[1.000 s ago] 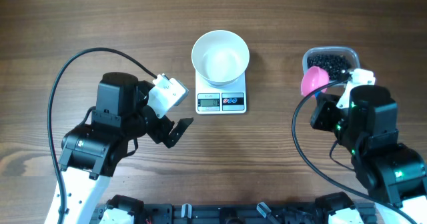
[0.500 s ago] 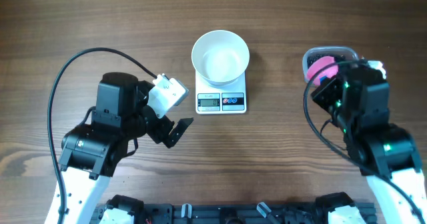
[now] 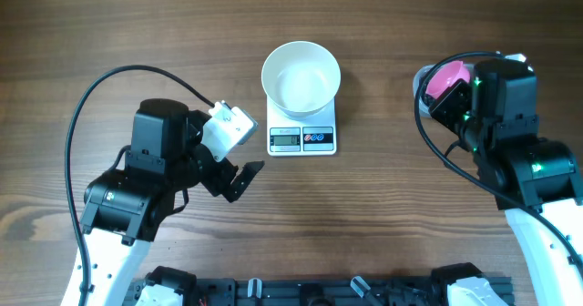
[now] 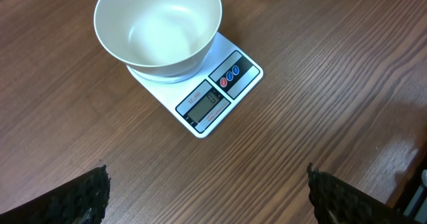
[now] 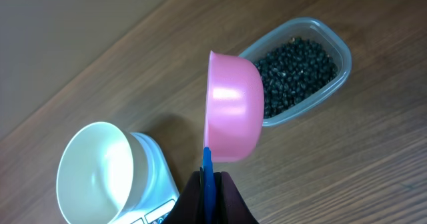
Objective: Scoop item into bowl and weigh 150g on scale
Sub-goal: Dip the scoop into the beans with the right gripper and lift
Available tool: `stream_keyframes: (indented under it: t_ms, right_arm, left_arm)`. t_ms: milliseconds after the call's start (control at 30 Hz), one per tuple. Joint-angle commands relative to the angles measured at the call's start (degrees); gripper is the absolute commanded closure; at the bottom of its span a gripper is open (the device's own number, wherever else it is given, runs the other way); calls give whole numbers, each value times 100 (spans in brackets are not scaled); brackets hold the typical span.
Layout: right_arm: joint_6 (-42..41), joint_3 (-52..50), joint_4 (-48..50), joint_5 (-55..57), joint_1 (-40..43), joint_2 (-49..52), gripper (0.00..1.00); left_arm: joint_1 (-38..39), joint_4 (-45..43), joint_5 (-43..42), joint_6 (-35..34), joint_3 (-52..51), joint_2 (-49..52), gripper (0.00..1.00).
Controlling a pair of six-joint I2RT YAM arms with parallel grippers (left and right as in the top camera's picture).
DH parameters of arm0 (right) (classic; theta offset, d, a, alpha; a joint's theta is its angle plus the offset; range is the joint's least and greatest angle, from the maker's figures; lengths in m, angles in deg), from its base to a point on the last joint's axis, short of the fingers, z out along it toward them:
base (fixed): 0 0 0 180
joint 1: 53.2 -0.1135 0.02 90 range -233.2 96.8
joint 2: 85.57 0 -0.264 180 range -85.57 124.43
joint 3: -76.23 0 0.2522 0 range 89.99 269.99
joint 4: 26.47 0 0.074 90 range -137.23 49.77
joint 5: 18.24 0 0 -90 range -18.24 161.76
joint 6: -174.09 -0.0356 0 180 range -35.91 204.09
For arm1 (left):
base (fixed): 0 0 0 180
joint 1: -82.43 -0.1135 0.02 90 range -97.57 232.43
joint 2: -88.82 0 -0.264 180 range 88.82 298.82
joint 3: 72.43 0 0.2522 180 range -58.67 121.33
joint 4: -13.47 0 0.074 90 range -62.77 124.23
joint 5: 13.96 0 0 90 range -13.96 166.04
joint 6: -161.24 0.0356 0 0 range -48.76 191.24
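Black beans (image 5: pixel 293 71) lie in clear tub (image 5: pixel 339 51), right of scale (image 3: pixel 301 138). From overhead, right arm (image 3: pixel 519 151) and pink scoop (image 5: pixel 233 107) cover most of tub. Right hand (image 5: pixel 211 192) clamped on scoop's blue handle (image 5: pixel 207 164); scoop tilted over one end of tub, inside turned away, contents unseen. White bowl (image 3: pixel 301 76) sits on scale, looks empty. Display digits unreadable. Left hand (image 4: pixel 207 194) spread wide above worktop (image 3: pixel 383 224), holding nothing, fingertips visible at lower frame corners.

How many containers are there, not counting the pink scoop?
2. The white bowl sits on the scale in the middle; the clear tub of black beans is at the right.
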Motion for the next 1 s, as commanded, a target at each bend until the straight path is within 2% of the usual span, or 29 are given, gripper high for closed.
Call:
stream_keyframes:
  t_ms: [0,100,767,867,967]
  right_arm:
    - [24,131,166,107,20,-87,96]
    - [337,131,225,173,20,-179,96]
    - [352,96,-332,258,17,-221,96]
    - [883,35,-278,319,20,-111,96]
    - [2037,37,24,72,17,208,96]
  left_arm:
    - [-42,-9,-87,-33,142,15,0]
    - [-42,-9,-87,-33,142,15,0]
    - [-42,-9,-87,-33,142,15,0]
    - [-42,-9,-87,-33,142,15,0]
    - [-42,-9,-87,-33,142,15,0]
